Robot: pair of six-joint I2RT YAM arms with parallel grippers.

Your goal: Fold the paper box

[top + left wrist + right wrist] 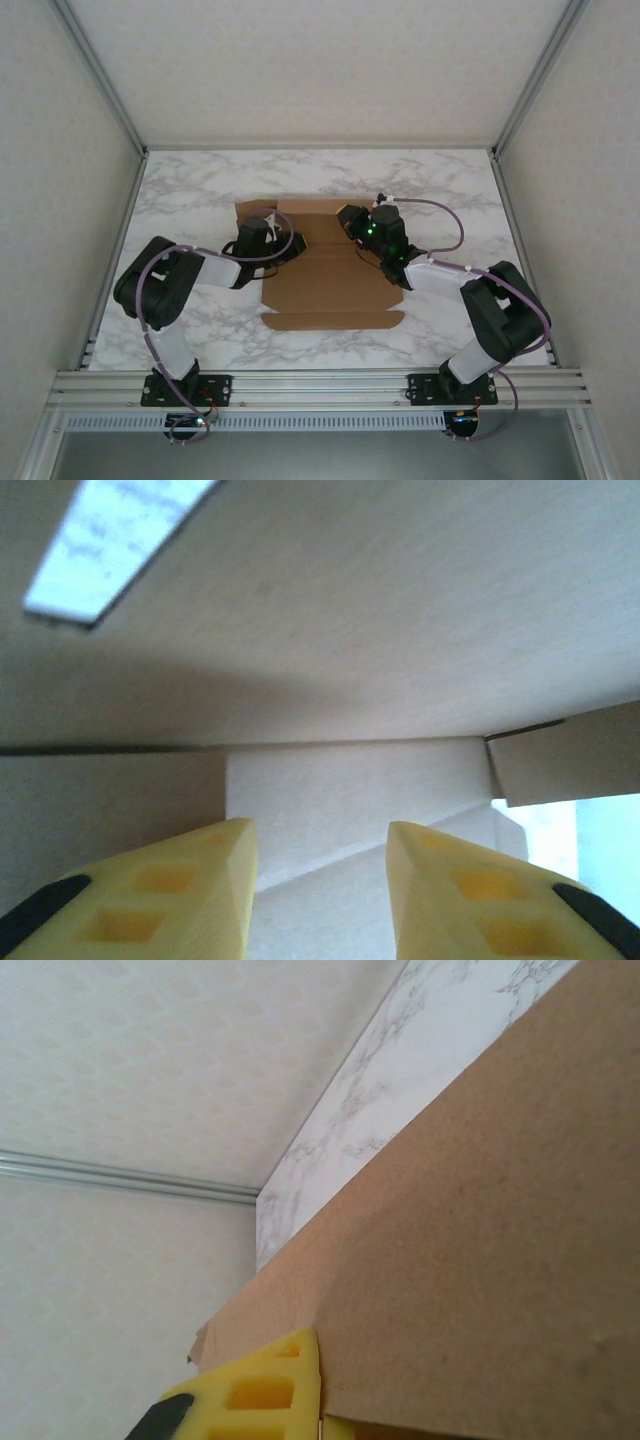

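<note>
Marble-patterned tabletop [200, 190] carries your brown cardboard box [330, 285], lying mostly flat at its middle between both arms. Your left fingers [190, 880] stand parted at its left flap, clamping nothing; your right fingers [265, 1385] are pinched on its far right edge.

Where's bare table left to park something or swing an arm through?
Bare table runs along the back wall beyond the paper box, and between its front flap and the rail. Crowded mid-box: left tool and right tool.
</note>
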